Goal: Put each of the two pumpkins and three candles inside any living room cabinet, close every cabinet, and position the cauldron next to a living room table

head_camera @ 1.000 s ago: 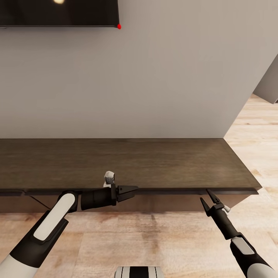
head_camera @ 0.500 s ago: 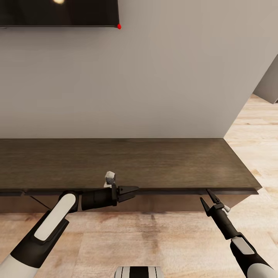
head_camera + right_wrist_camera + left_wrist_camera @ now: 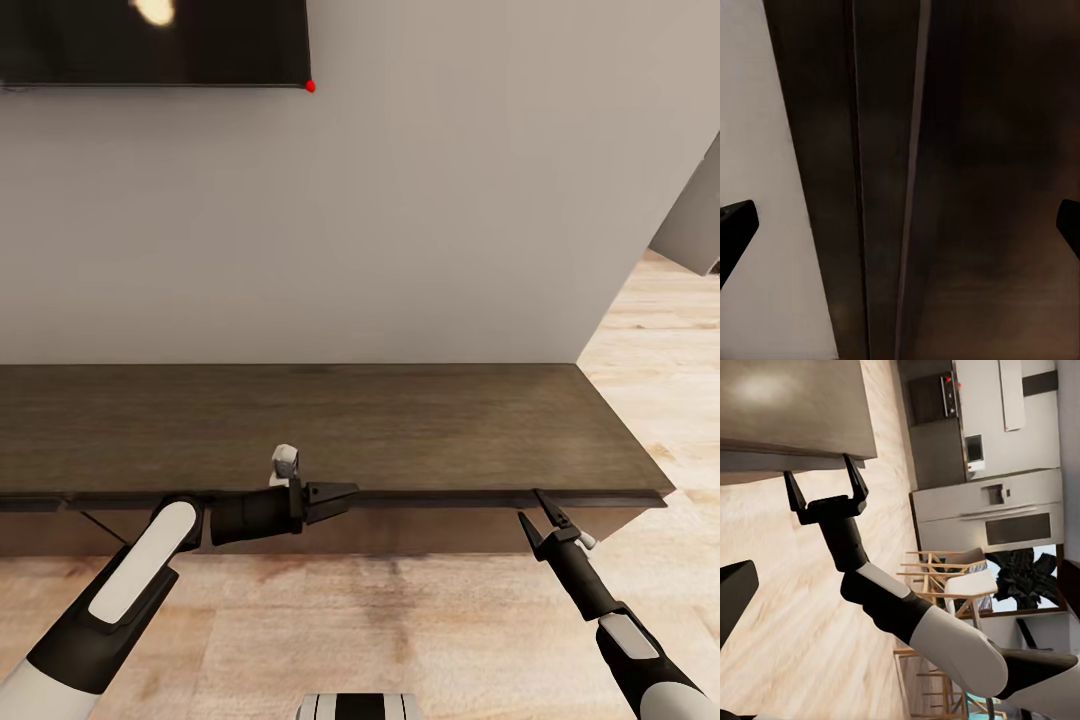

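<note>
Plain wall, wood floor

A pale grey wall [image 3: 400, 200] carries a dark screen [image 3: 150, 40] with a red dot at its corner; light wood flooring [image 3: 400, 620] runs below — kitchen units [image 3: 997, 472] and wooden chairs [image 3: 945, 577] stand beyond.

1 cabinet [image 3: 400, 425], 2 end effectors, 1 TV [image 3: 150, 40]

My head camera looks forward and down from up high, taking in the long cabinet [image 3: 330, 430] against the wall [image 3: 400, 220] and the floor [image 3: 400, 630] before it. My left wrist camera faces sideways along the cabinet's front edge, catching my right hand [image 3: 825, 484] from near, with a kitchen [image 3: 997, 472] far behind. My right wrist camera sits very close, facing the cabinet's dark front. All three views share that front edge; head and left wrist share my right hand.
</note>
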